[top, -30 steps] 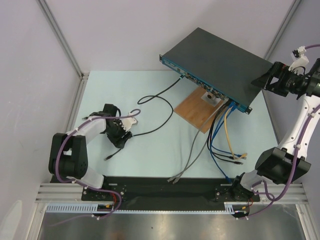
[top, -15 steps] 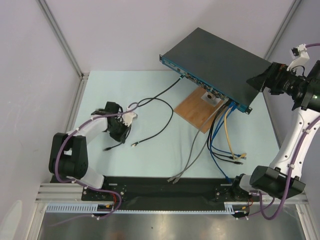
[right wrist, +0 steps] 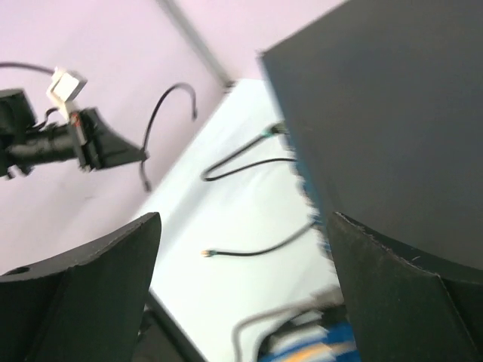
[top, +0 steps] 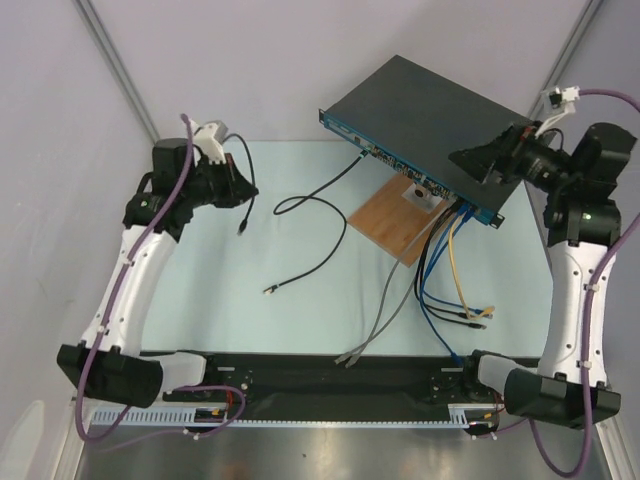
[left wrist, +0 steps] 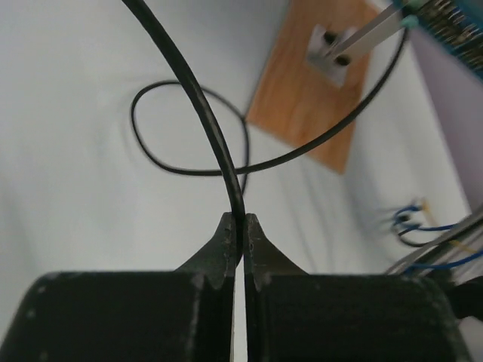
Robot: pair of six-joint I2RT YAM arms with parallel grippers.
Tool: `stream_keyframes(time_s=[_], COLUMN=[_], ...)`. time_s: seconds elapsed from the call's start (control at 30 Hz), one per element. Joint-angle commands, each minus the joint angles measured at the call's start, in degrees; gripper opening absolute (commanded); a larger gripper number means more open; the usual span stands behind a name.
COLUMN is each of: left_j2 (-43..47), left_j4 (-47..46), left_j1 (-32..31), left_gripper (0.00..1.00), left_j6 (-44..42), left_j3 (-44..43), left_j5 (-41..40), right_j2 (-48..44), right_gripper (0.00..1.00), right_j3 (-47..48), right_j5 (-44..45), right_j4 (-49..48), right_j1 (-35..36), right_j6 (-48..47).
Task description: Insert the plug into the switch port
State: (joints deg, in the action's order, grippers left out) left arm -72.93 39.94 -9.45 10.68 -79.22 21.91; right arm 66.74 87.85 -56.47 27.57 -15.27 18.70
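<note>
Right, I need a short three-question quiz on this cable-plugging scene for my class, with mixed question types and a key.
1. True or false: the left gripper is shut on a black cable.
2. The right gripper is: A open; B shut on a plug; C shut on nothing.
3. What colour is the front face of the switch?
Key: 1 true; 2 A; 3 blue.

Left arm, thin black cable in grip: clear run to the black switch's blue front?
Probably yes: left gripper pinches the thin black cable; only a flat cable loop lies before the switch.
</note>
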Motion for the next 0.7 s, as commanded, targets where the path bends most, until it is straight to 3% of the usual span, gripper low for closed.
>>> stream_keyframes(time_s=[0.0,0.3,0.43,0.5,0.67], left_j2=[3.05,-0.90,-1.51,-2.13,-3.19], left_j4=[-6.89,-14.89,-20.95,-19.56,-15.78], left_j1=[0.14,0.22,0.22,0.22,0.22], left_gripper=[0.00,0.00,0.01,0.00,0.00], left_j6=[17.61,33.77,42.48,48.35,52.43], left_j3=[-3.82,-12.44,-12.01,-12.45,-15.08], left_j5=[5.57,9.73,12.10,11.05,8.07], right_j2=[-1.26,4.27,8.31,11.20,16.13], right_gripper=[0.96,0.88,0.86,0.85,0.81], right_j3=[-2.07,-0.23,1.70,3.98,6.09], right_j5=[2.76,17.08,21.66,26.28,31.95], right_j4=[-10.51,-12.45,-15.61,-15.71,-17.72], right_j1=[7.16,35.81,43.64,47.85,52.44], right_j6=[6.52,1.70,0.73,-1.02,-5.26])
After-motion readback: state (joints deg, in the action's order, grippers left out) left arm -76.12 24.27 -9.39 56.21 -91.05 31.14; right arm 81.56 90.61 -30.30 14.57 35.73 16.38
